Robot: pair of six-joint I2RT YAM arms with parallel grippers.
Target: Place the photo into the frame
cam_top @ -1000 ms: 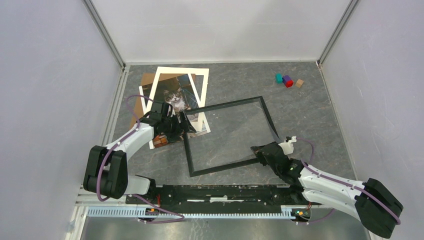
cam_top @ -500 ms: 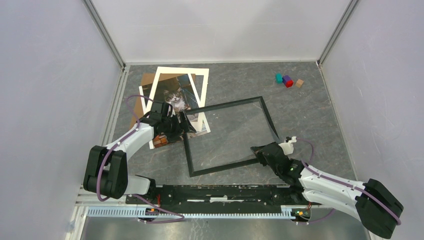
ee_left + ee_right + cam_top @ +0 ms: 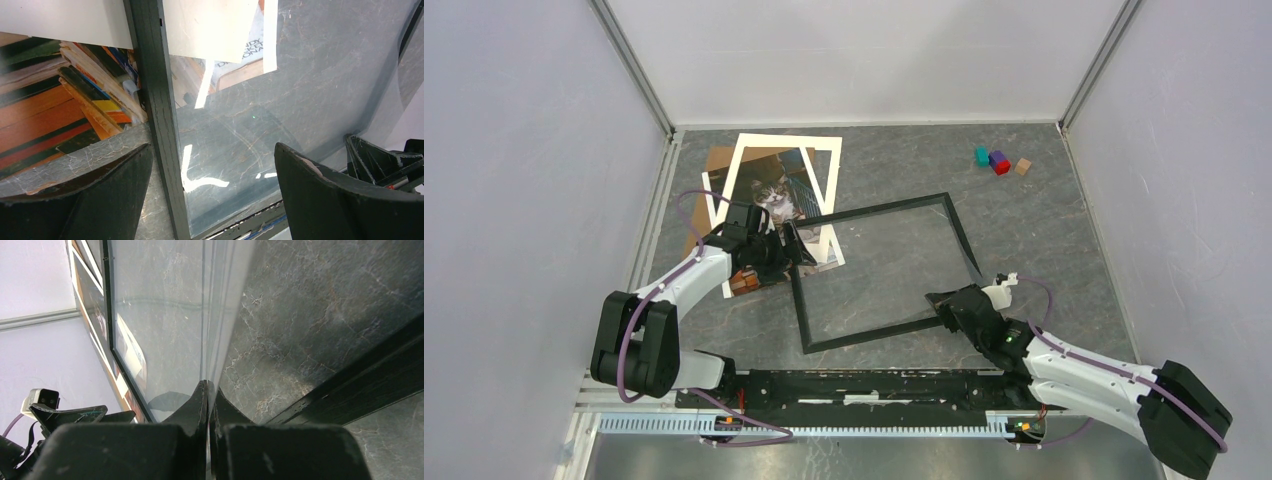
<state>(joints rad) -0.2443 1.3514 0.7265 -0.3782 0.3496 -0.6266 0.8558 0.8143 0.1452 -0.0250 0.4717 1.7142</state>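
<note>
The black frame (image 3: 884, 207) lies tilted in the middle of the table with a clear sheet (image 3: 879, 265) in it. The cat photo (image 3: 774, 195) lies at the back left, under a white mat (image 3: 789, 143) and partly under the frame's left corner. My left gripper (image 3: 796, 245) is open, its jaws astride the frame's left edge (image 3: 162, 135), with the photo's bookshelf part (image 3: 60, 95) beside it. My right gripper (image 3: 936, 300) is at the frame's near right edge, shut on the edge of the clear sheet (image 3: 165, 315), which is tilted up off the frame (image 3: 370, 385).
A brown backing board (image 3: 718, 160) lies beneath the photo and mat. Four small coloured blocks (image 3: 998, 160) sit at the back right. Grey walls close in the table on the left, back and right.
The right arm's elbow has shifted slightly down and right. The grippers, frame and photo have not visibly moved.
</note>
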